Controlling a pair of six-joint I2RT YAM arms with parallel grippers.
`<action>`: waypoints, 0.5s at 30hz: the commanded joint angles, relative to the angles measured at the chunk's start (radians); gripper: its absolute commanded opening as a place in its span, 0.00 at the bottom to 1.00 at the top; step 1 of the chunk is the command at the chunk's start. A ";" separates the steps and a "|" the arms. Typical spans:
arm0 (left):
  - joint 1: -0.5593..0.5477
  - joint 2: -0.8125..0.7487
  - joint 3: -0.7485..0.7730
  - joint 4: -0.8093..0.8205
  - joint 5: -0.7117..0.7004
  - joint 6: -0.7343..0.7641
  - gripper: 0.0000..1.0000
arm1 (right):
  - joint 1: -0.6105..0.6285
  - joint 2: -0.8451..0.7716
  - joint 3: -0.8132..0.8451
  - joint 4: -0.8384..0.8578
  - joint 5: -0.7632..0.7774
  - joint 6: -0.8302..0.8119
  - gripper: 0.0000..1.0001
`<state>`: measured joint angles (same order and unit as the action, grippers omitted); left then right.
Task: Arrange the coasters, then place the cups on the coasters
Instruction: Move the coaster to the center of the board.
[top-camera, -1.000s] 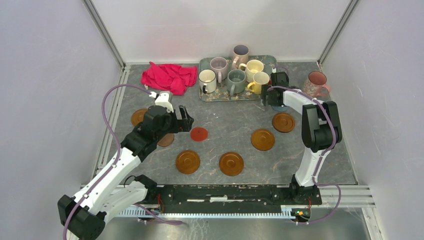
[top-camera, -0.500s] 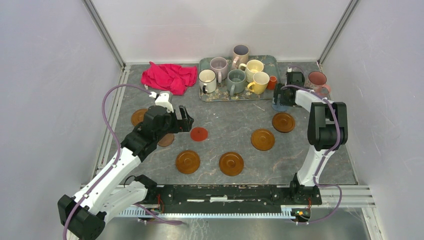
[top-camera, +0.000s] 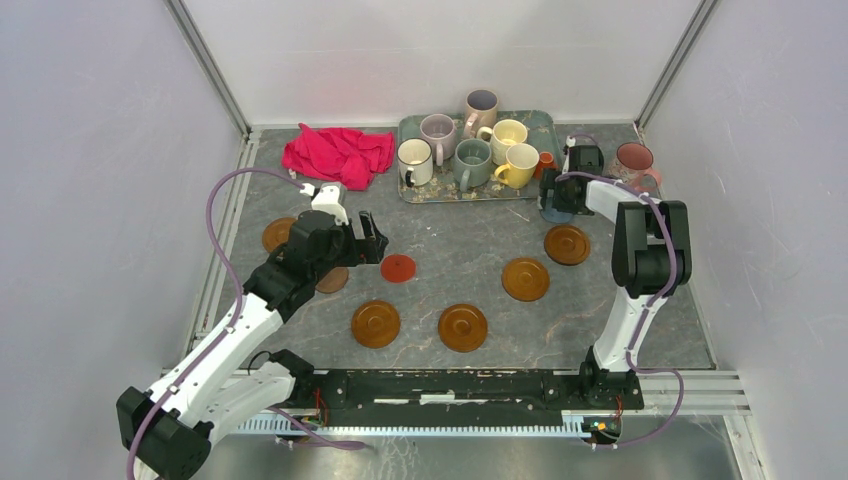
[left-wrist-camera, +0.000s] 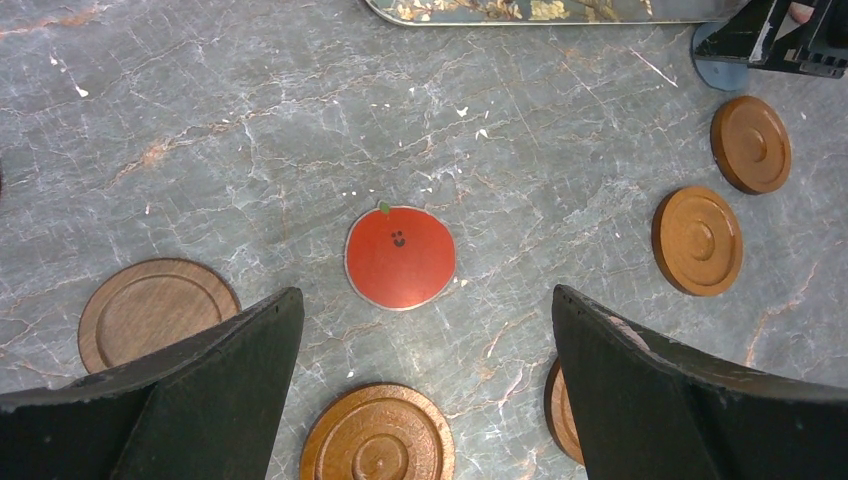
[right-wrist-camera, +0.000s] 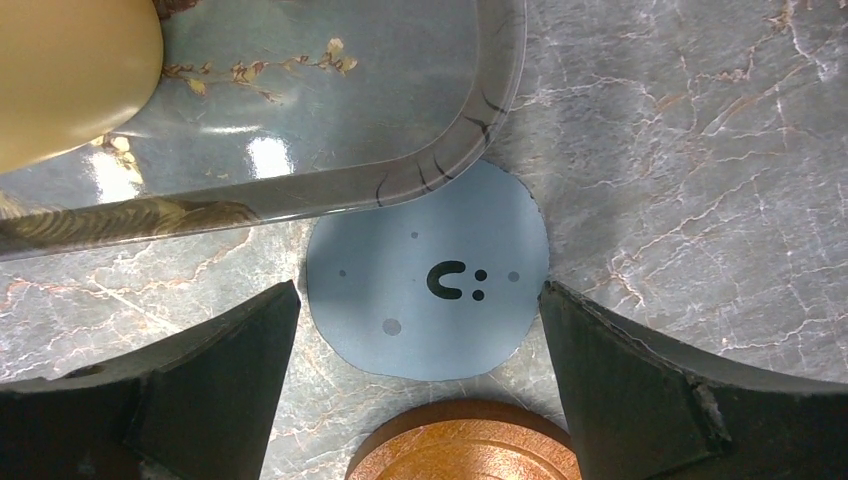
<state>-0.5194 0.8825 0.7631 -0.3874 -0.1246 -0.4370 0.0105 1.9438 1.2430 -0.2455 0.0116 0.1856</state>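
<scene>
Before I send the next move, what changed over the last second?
The right tool swung right, away from the tray corner, then eased back left; it hangs open over the blue coaster. Nothing was gripped or released. The left tool, open above the red coaster, the cups and the other coasters stayed put.

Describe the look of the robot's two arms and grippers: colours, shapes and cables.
The left arm and right arm have white links with black joints, and a thin purple cable loops along each. The left gripper and right gripper have two black, wedge-shaped fingers.
</scene>
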 joint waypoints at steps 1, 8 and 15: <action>-0.005 0.004 0.002 0.027 0.004 0.047 1.00 | 0.042 0.035 0.011 -0.011 0.050 -0.005 0.98; -0.005 0.005 0.000 0.025 0.001 0.047 1.00 | 0.093 0.062 0.004 -0.016 0.076 0.008 0.98; -0.005 0.013 0.002 0.026 -0.001 0.046 1.00 | 0.172 0.061 -0.008 -0.005 0.079 0.033 0.90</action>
<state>-0.5194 0.8875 0.7624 -0.3874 -0.1249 -0.4370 0.1047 1.9610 1.2545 -0.2485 0.1368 0.2062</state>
